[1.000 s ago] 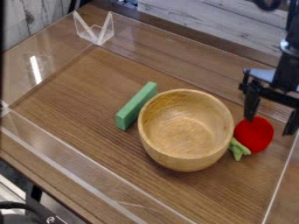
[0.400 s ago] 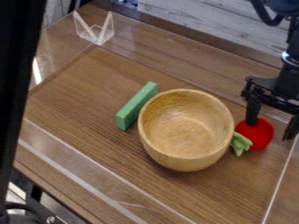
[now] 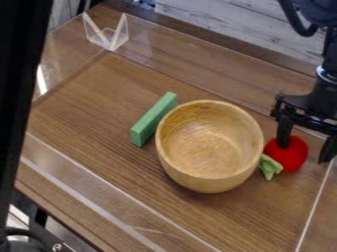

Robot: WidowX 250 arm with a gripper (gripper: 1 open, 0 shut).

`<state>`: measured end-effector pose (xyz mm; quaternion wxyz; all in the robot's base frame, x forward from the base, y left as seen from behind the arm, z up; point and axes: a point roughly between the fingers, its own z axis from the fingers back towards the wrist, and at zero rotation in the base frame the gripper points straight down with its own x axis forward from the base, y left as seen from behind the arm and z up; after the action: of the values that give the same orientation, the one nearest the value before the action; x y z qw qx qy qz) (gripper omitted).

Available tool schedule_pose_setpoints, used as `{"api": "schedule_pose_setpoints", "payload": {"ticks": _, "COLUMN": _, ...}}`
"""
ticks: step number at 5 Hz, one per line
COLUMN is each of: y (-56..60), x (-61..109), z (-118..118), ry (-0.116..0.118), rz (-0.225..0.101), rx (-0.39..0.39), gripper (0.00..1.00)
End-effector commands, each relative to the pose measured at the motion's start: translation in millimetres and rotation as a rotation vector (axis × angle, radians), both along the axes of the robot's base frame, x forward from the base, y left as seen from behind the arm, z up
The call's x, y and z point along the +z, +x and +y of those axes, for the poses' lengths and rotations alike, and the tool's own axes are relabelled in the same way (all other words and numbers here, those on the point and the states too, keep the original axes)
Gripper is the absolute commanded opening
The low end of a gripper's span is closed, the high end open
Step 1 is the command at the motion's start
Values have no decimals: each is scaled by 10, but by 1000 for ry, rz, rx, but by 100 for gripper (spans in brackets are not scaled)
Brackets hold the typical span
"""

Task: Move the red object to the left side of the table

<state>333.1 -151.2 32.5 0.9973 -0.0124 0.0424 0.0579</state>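
Down at the right edge of the frame, the black gripper hangs pointing downward with its fingers spread wide on either side of the small round bright-red toy fruit, not closed on it. That fruit sits on the dark brown wood-grain tabletop, just right of the round light wooden bowl. A flat green block lies just left of the bowl. No readable writing or labels show anywhere.
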Motion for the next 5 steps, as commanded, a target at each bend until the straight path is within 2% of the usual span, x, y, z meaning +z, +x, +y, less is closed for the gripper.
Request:
{"api": "schedule_pose_setpoints", "payload": {"ticks": 1, "y": -3, "x": 135, "z": -91, "ry": -29, "rz": -50, "rx": -28, "gripper": 100}}
{"api": "schedule_pose_setpoints", "payload": {"ticks": 3, "y": -9, "x": 115, "z": -112, "ry": -32, "rz": -68, "rx": -79, "gripper": 100}}
{"api": "schedule_pose_setpoints", "payload": {"ticks": 5, "y": -116, "x": -44, "z": -108, "ry": -30, "rz": -87, "rx": -123, "gripper": 100}}
